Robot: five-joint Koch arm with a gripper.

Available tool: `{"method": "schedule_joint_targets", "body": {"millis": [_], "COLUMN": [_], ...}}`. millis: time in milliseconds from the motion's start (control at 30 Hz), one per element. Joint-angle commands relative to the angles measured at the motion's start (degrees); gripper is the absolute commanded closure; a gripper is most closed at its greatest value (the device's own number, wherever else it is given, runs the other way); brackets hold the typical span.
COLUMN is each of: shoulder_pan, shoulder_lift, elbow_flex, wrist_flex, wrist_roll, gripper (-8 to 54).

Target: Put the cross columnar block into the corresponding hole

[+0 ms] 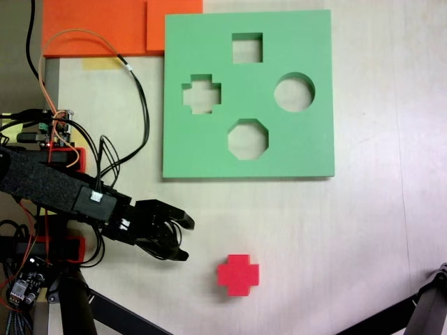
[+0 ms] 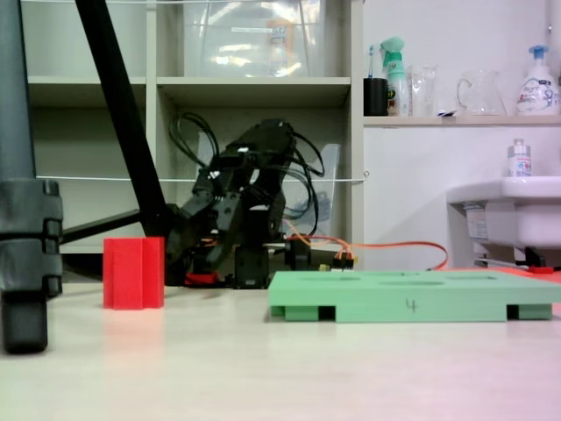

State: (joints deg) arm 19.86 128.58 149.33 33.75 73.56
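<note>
One cross columnar block (image 1: 237, 274) stands on the tabletop (image 1: 363, 230), apart from the one green board (image 1: 307, 150) with four cutouts, the corresponding hole (image 1: 201, 94) included. The end effector (image 1: 187, 239) is empty.

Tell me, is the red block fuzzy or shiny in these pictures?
In the fixed view from above, the red block looks soft-edged and glows a bit, casting a faint shadow on the table. In the low fixed view, the block is fairly sharp and mirrors faintly on the tabletop, while the gripper sits dark and murky.
</note>
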Motion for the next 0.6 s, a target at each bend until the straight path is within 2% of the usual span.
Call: {"method": "schedule_joint_targets", "body": {"millis": [0, 267, 300, 333, 367, 467, 567], "shoulder_pan": [0.4, 0.4, 0.0, -1.6, -2.0, -2.4, -2.1], "shoulder_lift": [3.3, -1.3, -3.1, -6.6, -11.1, -24.8, -30.8], "elbow_flex": [-5.7, -23.7, -27.5, -33.8, -40.0, -59.9, -68.7], "wrist_flex": [7.1, 19.7, 21.9, 26.5, 32.5, 50.9, 54.6], "wrist_roll": [1.3, 0.9, 0.7, 0.6, 0.6, 0.5, 0.3], "gripper": [24.0, 24.3, 21.1, 8.5, 2.2, -0.1, -6.7]}}
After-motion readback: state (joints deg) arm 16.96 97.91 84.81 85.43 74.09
